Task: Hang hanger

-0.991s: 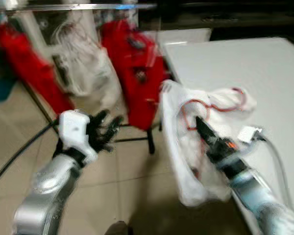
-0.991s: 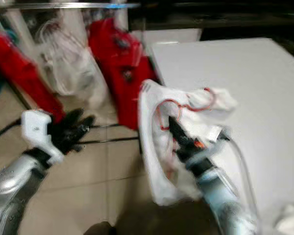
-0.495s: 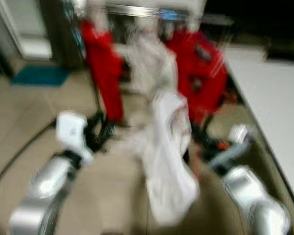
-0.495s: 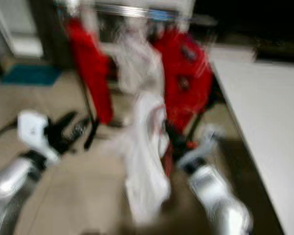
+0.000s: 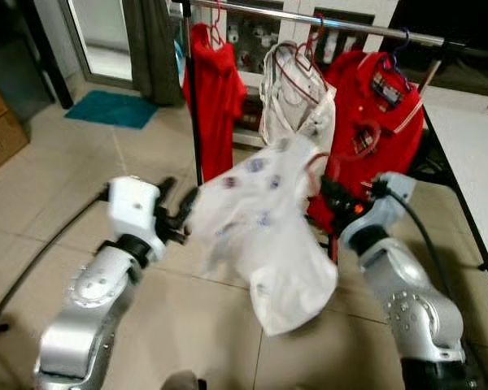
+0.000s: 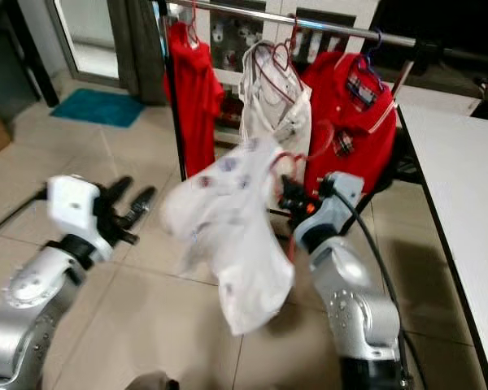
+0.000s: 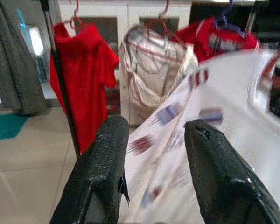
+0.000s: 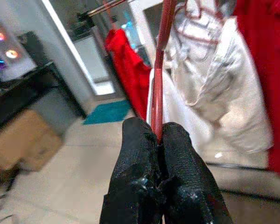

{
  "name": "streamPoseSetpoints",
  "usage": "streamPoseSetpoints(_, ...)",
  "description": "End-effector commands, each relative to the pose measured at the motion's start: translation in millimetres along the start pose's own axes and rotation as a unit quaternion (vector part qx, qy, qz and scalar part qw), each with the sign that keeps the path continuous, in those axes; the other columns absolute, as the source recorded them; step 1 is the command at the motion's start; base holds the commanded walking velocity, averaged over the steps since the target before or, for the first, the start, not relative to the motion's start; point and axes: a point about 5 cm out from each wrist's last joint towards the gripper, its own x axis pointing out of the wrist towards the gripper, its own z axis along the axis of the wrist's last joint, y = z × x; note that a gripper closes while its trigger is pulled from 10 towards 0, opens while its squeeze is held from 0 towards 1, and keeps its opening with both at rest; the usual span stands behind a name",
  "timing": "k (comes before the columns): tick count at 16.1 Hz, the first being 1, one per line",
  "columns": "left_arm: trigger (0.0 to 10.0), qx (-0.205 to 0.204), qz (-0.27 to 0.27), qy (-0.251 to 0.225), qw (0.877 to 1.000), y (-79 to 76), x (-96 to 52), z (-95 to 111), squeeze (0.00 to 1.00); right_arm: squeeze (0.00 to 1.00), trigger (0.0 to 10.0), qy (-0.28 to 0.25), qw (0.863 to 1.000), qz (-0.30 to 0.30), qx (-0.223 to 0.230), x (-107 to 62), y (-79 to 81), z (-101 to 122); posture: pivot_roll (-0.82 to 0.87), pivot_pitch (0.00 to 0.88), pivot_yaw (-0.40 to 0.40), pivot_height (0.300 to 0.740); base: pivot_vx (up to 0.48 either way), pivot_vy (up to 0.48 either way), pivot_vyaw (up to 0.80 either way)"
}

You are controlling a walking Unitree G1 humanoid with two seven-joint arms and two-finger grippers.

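While the right pincer (image 8: 157, 140) has its two black fingers pressed together on the wire of a red hanger (image 8: 158, 70), a white shirt (image 5: 264, 227) with small dark prints hangs from that hanger in mid-air, in front of the robot and between its two arms. The shirt is blurred. It hangs below and in front of a clothes rail (image 5: 342, 24), not on it. On the rail hang a red shirt (image 5: 213, 89) at the left, a pale garment (image 5: 297, 101) on red hangers in the middle, and a red polo shirt (image 5: 374, 106) at the right. The left pincer (image 7: 154, 144) is held up just beside the white shirt's left edge, fingers spread apart with nothing between them. A white bench (image 5: 476, 154) edge runs along the right. The floor (image 5: 57, 187) is pale tile, with a teal mat (image 5: 110, 110) near the far wall.
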Motion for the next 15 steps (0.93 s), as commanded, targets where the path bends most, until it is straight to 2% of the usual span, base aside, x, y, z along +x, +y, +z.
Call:
streamPoseSetpoints(1, 10.0, 0.004, 0.001, 0.024, 1.000, 3.5, 1.4, -5.5, 0.17, 0.00, 10.0, -0.018, 1.000, 0.019, -0.014, 4.2, 11.9, 6.5, 0.08, 0.046, -0.045, 0.740, 0.000, 0.000, 0.00)
streamPoseSetpoints(2, 10.0, -0.004, -0.001, 0.029, 1.000, 3.4, 2.0, -7.2, 0.17, 0.00, 10.0, -0.018, 0.999, 0.024, -0.017, 4.6, 13.8, 6.6, 0.08, 0.046, -0.045, 0.740, 0.000, 0.000, 0.00)
streamPoseSetpoints(3, 10.0, -0.007, -0.015, 0.034, 0.999, 2.7, 11.2, -7.6, 1.00, 0.00, 10.0, -0.012, 0.998, 0.059, -0.024, 4.7, 25.3, 7.8, 0.08, 0.048, -0.052, 0.740, 0.000, 0.000, 0.00)
streamPoseSetpoints(6, 10.0, 0.023, -0.060, 0.025, 0.998, -7.7, 43.0, 2.9, 1.00, 0.00, 10.0, -0.005, 0.991, 0.125, -0.035, 0.0, 41.2, 8.9, 0.07, 0.051, -0.056, 0.740, 0.000, 0.000, 0.00)
streamPoseSetpoints(7, 10.0, 0.027, -0.064, 0.021, 0.997, -9.6, 48.6, 5.0, 0.00, 0.00, 10.0, -0.005, 0.990, 0.135, -0.035, -1.0, 43.4, 9.3, 0.06, 0.052, -0.055, 0.740, 0.000, 0.000, 0.00)
streamPoseSetpoints(10, 10.0, 0.036, -0.088, 0.003, 0.995, -23.3, 70.7, 15.3, 0.00, 0.00, 10.0, -0.012, 0.985, 0.170, -0.019, -5.5, 52.1, 12.9, 0.05, 0.052, -0.046, 0.740, 0.000, 0.000, 0.00)
streamPoseSetpoints(11, 10.0, 0.054, -0.079, -0.008, 0.995, -31.5, 87.3, 23.0, 0.00, 0.00, 10.0, -0.018, 0.982, 0.189, -0.012, -8.0, 55.4, 15.0, 0.05, 0.050, -0.043, 0.740, 0.000, 0.000, 0.00)
streamPoseSetpoints(12, 4.7, 0.059, -0.075, -0.013, 0.995, -34.6, 93.1, 26.0, 0.00, 0.00, 10.0, -0.020, 0.980, 0.197, -0.006, -9.2, 56.9, 15.7, 0.04, 0.047, -0.039, 0.740, 0.000, 0.000, 0.00)
streamPoseSetpoints(13, 4.2, 0.071, -0.070, -0.018, 0.995, -37.2, 98.5, 29.0, 0.00, 0.00, 10.0, -0.023, 0.978, 0.209, 0.002, -11.2, 59.1, 16.8, 0.03, 0.043, -0.036, 0.740, 0.000, 0.000, 0.00)
streamPoseSetpoints(14, 0.3, 0.078, -0.077, -0.026, 0.994, -42.2, 104.5, 31.6, 0.00, 0.00, 10.0, -0.026, 0.973, 0.231, 0.014, -14.7, 62.7, 18.7, 0.03, 0.039, -0.037, 0.740, 0.000, 0.000, 0.00)
streamPoseSetpoints(15, 0.3, 0.084, -0.081, -0.026, 0.993, -44.0, 106.3, 31.3, 0.00, 0.00, 10.0, -0.027, 0.971, 0.239, 0.015, -16.0, 63.9, 19.2, 0.03, 0.039, -0.038, 0.740, 0.000, 0.000, 0.00)
